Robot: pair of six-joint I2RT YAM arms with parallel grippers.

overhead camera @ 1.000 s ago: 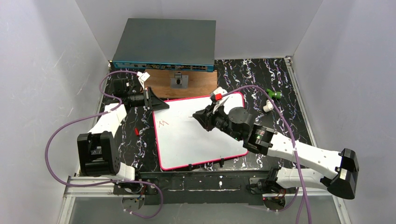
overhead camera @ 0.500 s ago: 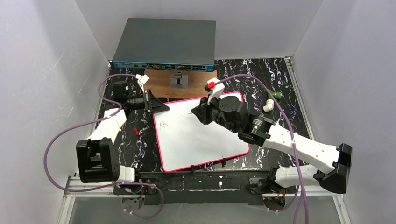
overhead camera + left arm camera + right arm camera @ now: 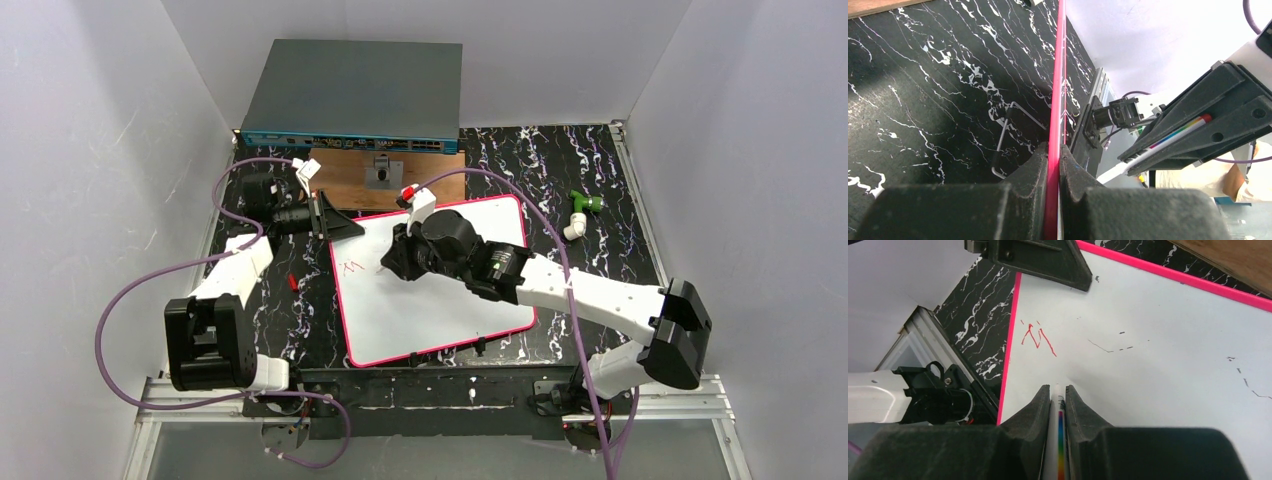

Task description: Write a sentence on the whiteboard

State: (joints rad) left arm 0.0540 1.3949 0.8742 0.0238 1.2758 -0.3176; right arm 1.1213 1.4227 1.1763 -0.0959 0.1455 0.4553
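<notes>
The whiteboard (image 3: 440, 290) stands tilted mid-table, far edge raised, white with a pink-red rim. A short red scrawl, the start of the sentence (image 3: 350, 267), sits near its far left corner; it also shows in the right wrist view (image 3: 1037, 336). My left gripper (image 3: 335, 222) is shut on the board's rim (image 3: 1053, 150) at that far left corner. My right gripper (image 3: 392, 262) is shut on a white marker (image 3: 1058, 435) with a rainbow stripe, tip over the board just right of the scrawl. Whether the tip touches the board I cannot tell. The marker also shows in the left wrist view (image 3: 1168, 140).
A brown wooden board (image 3: 385, 180) with a metal clip lies behind the whiteboard. A grey network switch (image 3: 355, 95) stands at the back. A green and white fitting (image 3: 578, 212) lies at the right. A small red piece (image 3: 292, 282) lies left of the whiteboard. Black clips (image 3: 475, 347) hold its near edge.
My right gripper has moved left across the whiteboard with the marker, from the middle toward the red scrawl. The left gripper has stayed clamped on the corner.
</notes>
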